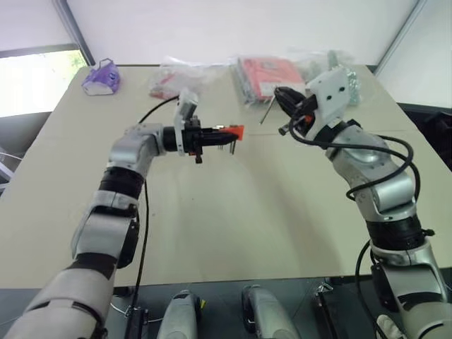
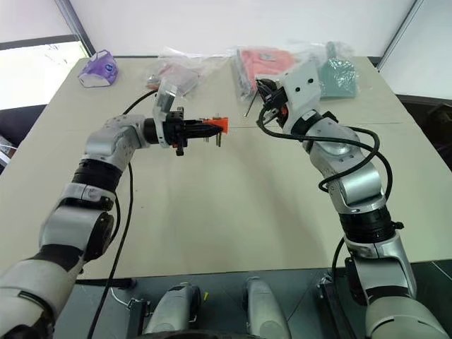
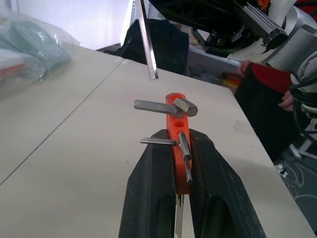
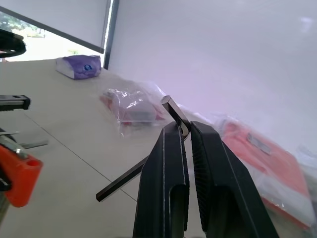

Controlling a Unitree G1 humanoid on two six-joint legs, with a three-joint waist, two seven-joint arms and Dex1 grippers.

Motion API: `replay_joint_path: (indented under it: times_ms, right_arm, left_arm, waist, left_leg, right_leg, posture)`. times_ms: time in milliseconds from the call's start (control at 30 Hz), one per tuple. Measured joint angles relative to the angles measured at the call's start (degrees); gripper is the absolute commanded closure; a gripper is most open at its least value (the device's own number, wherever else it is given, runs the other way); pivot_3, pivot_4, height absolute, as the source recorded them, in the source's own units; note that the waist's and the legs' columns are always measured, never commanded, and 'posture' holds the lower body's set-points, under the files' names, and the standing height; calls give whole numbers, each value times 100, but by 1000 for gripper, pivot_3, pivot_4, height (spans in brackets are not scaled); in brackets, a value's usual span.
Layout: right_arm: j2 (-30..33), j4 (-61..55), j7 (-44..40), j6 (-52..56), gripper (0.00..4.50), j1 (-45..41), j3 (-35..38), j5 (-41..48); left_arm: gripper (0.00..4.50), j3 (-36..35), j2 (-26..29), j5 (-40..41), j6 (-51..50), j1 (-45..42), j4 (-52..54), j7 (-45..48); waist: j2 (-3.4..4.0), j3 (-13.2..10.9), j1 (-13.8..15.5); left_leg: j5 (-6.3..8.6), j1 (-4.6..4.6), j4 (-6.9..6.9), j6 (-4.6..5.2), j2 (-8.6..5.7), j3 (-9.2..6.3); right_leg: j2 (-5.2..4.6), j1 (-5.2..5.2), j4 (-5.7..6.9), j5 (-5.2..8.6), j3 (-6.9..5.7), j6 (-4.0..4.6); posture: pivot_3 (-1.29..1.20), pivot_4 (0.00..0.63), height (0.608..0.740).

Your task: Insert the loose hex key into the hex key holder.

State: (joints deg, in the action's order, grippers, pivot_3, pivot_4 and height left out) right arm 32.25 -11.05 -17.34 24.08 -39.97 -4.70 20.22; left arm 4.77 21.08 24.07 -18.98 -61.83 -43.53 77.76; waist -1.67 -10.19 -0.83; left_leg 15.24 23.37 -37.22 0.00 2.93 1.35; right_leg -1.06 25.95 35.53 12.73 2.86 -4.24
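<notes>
Loose hex key: your thin grey L-shaped metal rod (image 4: 130,174) is pinched near its bend between the two black fingers of the right gripper (image 4: 188,130); the long leg slants down and away from the fingers, off the table.
Left gripper: your left gripper (image 3: 181,148) points level toward the right arm, its black fingers clamped on the sides of the small orange-red plastic hex key holder (image 3: 177,130), held in the air above the table.
Hex key holder: you see several short metal keys sticking out of the block, some sideways, some hanging below it; open round holes show in its upper face.
Key to holder: in the left wrist view the free end of the loose hex key hangs near the far end of the holder, apart from it, not in any hole. From the head views the two grippers face each other with a clear gap between them.
Table: you work over a plain beige tabletop (image 1: 233,226) with a thin seam across it.
Far edge, left to right: a purple pouch (image 1: 101,78), a crumpled clear bag with red contents (image 1: 169,79), a red packet in clear plastic (image 1: 265,74), a greenish item in clear wrap (image 2: 339,73).
Room: white wall behind the table; a bright window at the far left.
</notes>
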Motion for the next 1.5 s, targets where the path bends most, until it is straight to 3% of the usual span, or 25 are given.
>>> replay_joint_path:
  times_ms: [500,1500]
  right_arm:
    - [-441,-352,-190,20,4236,0,111,-268]
    - [-691,-353,-330,50,4236,57,183,-673]
  left_arm:
    - [4500,-165,-311,-500,836,-278,-923,257]
    - [4500,-375,-423,-690,923,-181,-793,408]
  waist:
    - [0,0,-6]
    - [1,1,-11]
  left_leg:
    - [0,7,-24,2,1,-2]
    - [0,6,-36,2,1,-2]
  right_leg:
    - [6,38,68,0,5,2]
    - [6,39,82,-1,5,2]
  posture:
    - [0,150,740]
    - [0,150,740]
